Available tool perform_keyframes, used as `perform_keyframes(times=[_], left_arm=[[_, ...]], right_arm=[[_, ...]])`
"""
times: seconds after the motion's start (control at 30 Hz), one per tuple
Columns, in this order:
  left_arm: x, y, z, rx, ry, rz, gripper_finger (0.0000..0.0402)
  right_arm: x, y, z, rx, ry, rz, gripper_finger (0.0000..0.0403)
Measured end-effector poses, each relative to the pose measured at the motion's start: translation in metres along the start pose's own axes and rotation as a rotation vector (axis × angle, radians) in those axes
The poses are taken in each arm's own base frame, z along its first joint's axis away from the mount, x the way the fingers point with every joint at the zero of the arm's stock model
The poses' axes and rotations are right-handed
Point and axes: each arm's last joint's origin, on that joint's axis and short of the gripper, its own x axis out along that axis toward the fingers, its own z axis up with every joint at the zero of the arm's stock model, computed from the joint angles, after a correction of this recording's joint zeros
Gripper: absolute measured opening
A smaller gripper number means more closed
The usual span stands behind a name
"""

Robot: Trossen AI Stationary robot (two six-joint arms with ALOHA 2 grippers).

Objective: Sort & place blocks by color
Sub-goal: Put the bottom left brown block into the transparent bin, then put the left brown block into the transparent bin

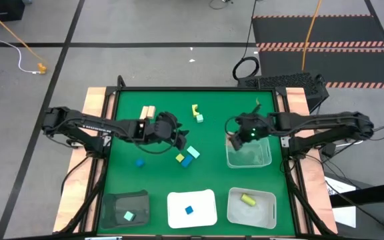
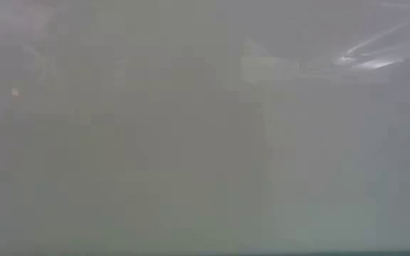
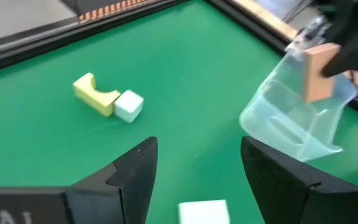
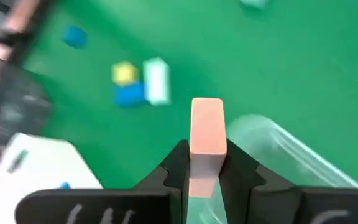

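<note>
Right wrist view: right hand (image 4: pixel 205 167) had a tan block (image 4: pixel 206 127) pinched tight.
It hung over the clear bin (image 1: pixel 249 155) at 3 o'clock on the surface (image 1: pixel 219 110); left hand (image 3: pixel 194 165) gaped open, holding nothing, near scattered blocks (image 1: pixel 187 156) mid-surface.

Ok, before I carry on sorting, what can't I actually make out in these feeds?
- Low view: everything; a grey haze fills the picture, no table or arms.
- High view: all of what the right gripper holds; its own body covers part of the tan block, seen better in the wrist views.
- Left wrist view: a pale block, cut off by the picture's edge.
- Right wrist view: the clear bin, half hidden behind the jaws.
</note>
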Motion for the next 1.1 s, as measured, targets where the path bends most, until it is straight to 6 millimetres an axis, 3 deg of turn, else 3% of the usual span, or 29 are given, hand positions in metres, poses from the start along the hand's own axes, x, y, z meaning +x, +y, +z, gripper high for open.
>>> perform_keyframes(times=[0.33,0.77,0.93,1.1], left_arm=[[0.007,0.028,-0.001,-0.106,0.099,0.167,0.0209],[0.002,0.107,-0.006,-0.363,0.394,0.64,0.0207],[0.002,0.129,-0.012,-0.399,0.481,0.7,0.0207],[0.006,0.152,-0.023,-0.493,0.544,0.711,0.0207]], right_arm=[[-0.006,-0.017,-0.028,0.017,0.24,-0.221,0.0049],[-0.005,-0.017,-0.026,-0.134,0.242,-0.193,0.0249],[-0.005,-0.019,-0.023,-0.166,0.239,-0.197,0.0284],[-0.005,-0.023,-0.019,-0.171,0.231,-0.204,0.0292]])
